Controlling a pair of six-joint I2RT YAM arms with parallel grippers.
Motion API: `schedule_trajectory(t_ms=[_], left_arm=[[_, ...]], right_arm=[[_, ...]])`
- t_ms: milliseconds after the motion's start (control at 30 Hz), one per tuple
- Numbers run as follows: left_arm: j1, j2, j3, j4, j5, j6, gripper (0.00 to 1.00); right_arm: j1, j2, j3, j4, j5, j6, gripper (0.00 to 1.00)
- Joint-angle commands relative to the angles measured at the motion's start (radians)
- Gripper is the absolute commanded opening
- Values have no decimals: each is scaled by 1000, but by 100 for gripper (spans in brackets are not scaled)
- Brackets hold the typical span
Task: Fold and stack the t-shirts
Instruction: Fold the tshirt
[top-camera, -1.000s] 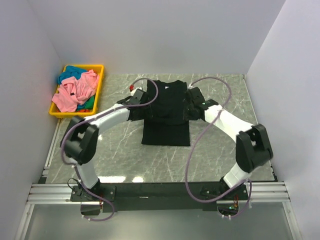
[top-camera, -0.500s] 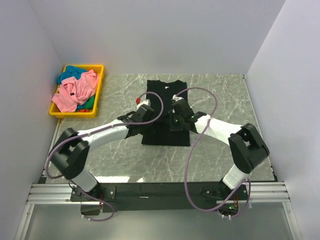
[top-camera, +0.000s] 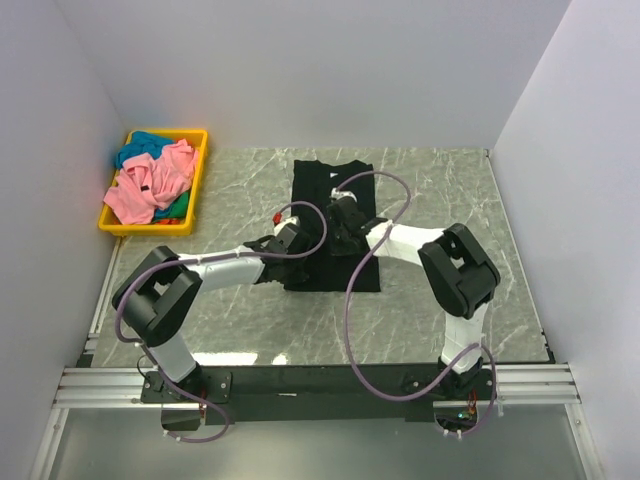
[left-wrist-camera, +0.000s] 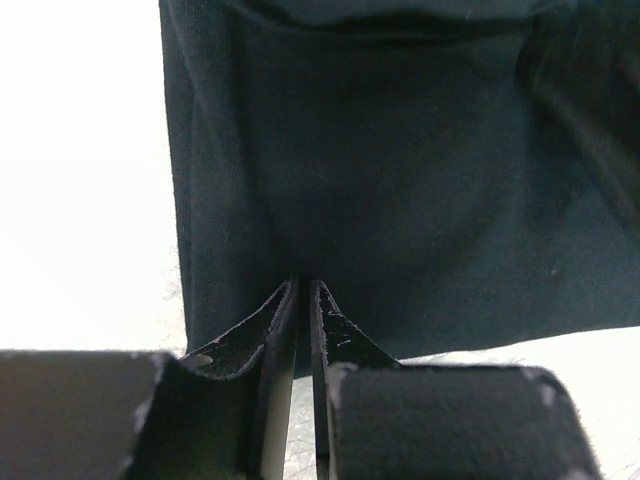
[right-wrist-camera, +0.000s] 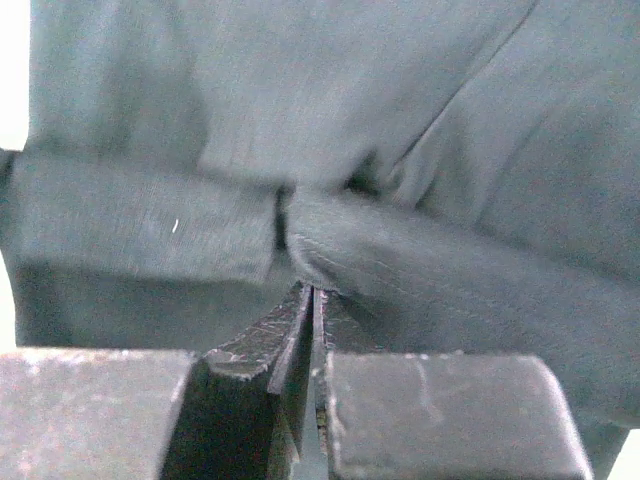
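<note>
The black t-shirt (top-camera: 335, 185) lies flat in the middle of the table, its sleeves drawn in over the body. My left gripper (top-camera: 303, 241) is over its left half and my right gripper (top-camera: 343, 222) over its middle, close together. The left wrist view has the left gripper (left-wrist-camera: 303, 285) shut, pinching black fabric (left-wrist-camera: 400, 180) at its tips. In the right wrist view the right gripper (right-wrist-camera: 312, 292) is shut on a folded hem of the same shirt (right-wrist-camera: 300, 90). A pink t-shirt (top-camera: 150, 185) and a teal t-shirt (top-camera: 145, 145) lie crumpled in the bin.
A yellow bin (top-camera: 201, 160) stands at the back left corner of the marble table (top-camera: 450, 200). White walls enclose the table on the left, back and right. Purple cables loop above both arms.
Both grippers closed; the right one moved inward toward the shirt's middle, the left one mainly toward the front. The sleeves were already in, and the shirt looks about as wide as before.
</note>
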Motion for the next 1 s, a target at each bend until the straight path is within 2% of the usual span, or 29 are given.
schedule_trajectory(t_ms=[0, 133, 233, 367, 433, 533, 700, 767, 867, 967], left_arm=[[-6, 9, -47, -40, 26, -13, 17], [-6, 6, -70, -41, 44, -13, 17], [-6, -11, -99, -36, 63, -20, 17], [-16, -49, -124, -45, 70, -34, 18], [-26, -66, -133, -45, 76, -46, 18], [-35, -110, -147, -54, 81, -63, 19], [-33, -202, -117, -97, 41, -86, 29], [-32, -250, -78, -103, -6, -85, 33], [-13, -273, -34, -70, -28, -60, 35], [31, -209, 17, -42, 3, -25, 34]], right_arm=[[-43, 50, 85, 25, 107, -42, 10], [-86, 76, 170, 6, 169, -83, 11], [-98, 42, 225, 11, 212, -116, 13], [-115, -42, 219, 25, 199, -128, 15], [-118, -61, 208, 8, 147, -117, 16], [-118, -116, 108, 31, 43, -94, 17], [-141, -222, -51, 112, -159, -33, 17], [-157, -245, -112, 137, -291, -30, 17], [-158, -230, -141, 164, -424, -48, 18], [-158, -175, -126, 163, -508, -71, 17]])
